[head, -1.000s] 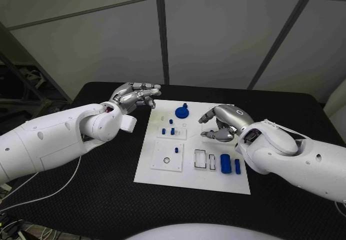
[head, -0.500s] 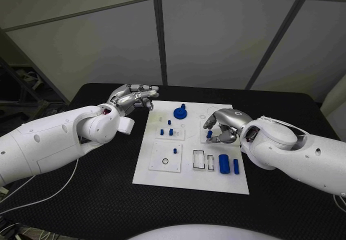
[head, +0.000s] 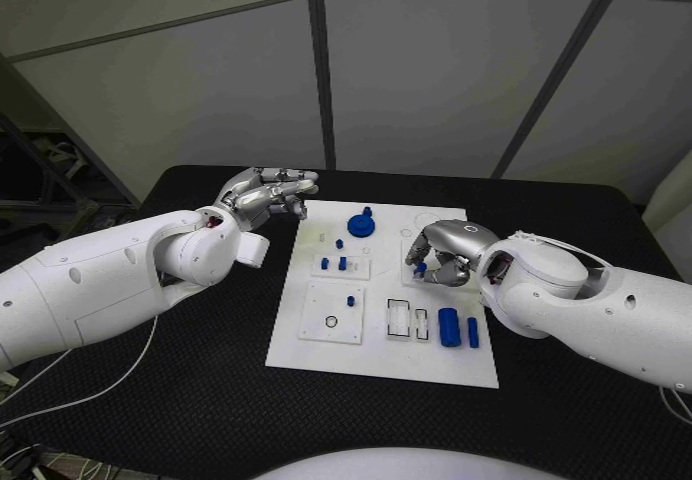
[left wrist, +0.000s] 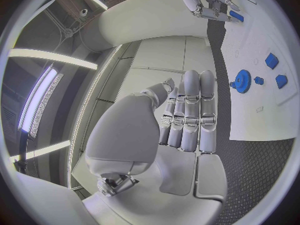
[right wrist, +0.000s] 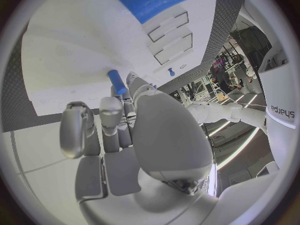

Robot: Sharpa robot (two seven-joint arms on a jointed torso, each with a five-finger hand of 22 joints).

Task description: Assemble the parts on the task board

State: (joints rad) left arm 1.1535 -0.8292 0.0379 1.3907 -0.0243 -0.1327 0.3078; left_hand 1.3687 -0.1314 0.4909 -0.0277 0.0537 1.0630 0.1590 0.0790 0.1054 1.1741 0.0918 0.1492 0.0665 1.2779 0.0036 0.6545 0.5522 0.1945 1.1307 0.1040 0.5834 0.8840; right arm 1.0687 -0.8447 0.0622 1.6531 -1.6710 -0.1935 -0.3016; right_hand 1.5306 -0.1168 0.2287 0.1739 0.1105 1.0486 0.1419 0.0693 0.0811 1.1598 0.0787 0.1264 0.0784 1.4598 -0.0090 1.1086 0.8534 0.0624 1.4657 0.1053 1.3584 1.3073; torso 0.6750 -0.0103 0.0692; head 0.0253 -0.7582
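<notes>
The white task board (head: 378, 350) lies in the middle of the black table. My right hand (head: 444, 250) hovers over its far right part and pinches a small blue peg (head: 418, 268) in its fingertips; the same peg (right wrist: 116, 81) stands just above the board (right wrist: 62, 60). My left hand (head: 268, 191) hangs off the board's far left corner, fingers loosely bent, holding nothing. A blue gear (head: 364, 224) sits at the far edge, also the gear (left wrist: 242, 78). Two blue pieces (head: 335, 264) stand in a small plate.
Two blue cylinders (head: 450, 327) lie near the board's right edge beside two rectangular slots (head: 400, 317). A small blue pin (head: 352, 299) and a ring (head: 333, 321) sit on the near left plate. Black table (head: 202, 380) surrounds the board.
My right hand has turned slightly over the board's far right part, and the blue peg now shows at its fingertips. The left hand has stayed put.
</notes>
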